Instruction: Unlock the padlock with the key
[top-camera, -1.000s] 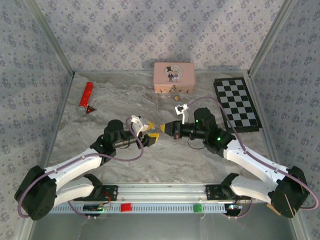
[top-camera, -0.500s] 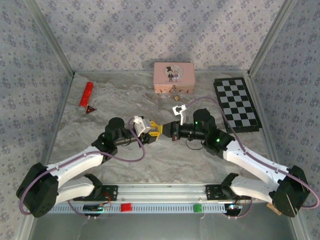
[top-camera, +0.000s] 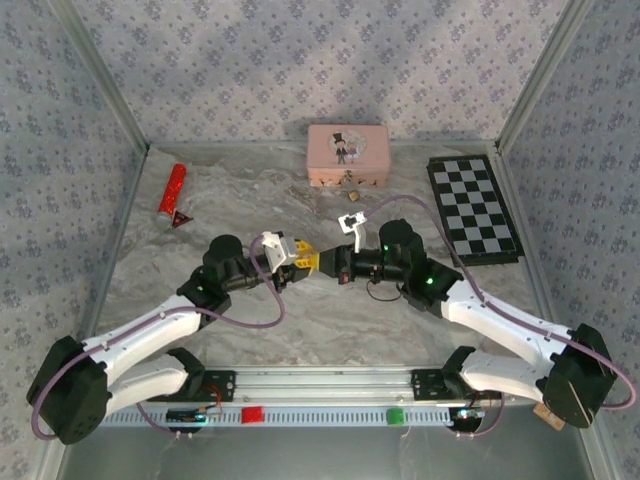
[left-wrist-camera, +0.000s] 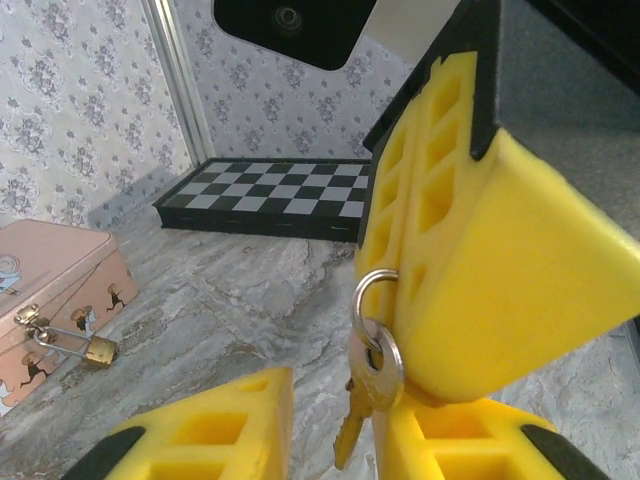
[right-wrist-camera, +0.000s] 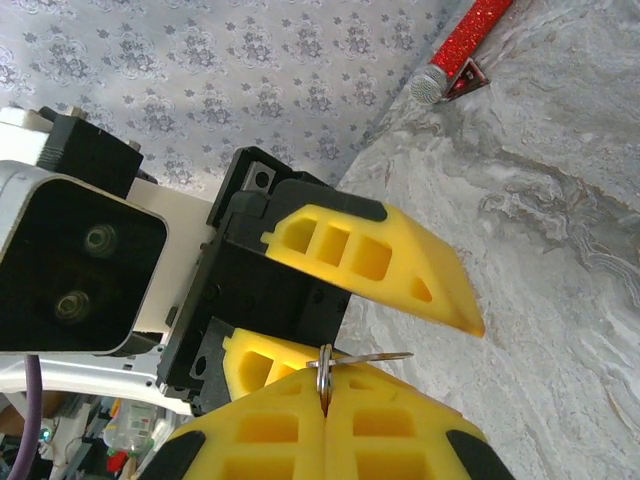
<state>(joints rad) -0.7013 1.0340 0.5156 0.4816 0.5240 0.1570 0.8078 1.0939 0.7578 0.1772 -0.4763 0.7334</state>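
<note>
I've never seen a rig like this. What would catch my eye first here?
Mid-table, the right gripper is shut on the ring of a small key, dangling it just before the open left gripper. At the back stands a pink box with the tiny brass padlock hanging at its clasp; a chessboard lies by the right wall.

Matt yellow plastic, pocketed: right gripper (right-wrist-camera: 325, 395) fingers (left-wrist-camera: 480, 270). Bright polished metal: key (left-wrist-camera: 360, 405) and ring (left-wrist-camera: 385, 350) at their tips. Glossy brass body, grey metal shackle: padlock (left-wrist-camera: 97, 349) beyond the gripper.
</note>
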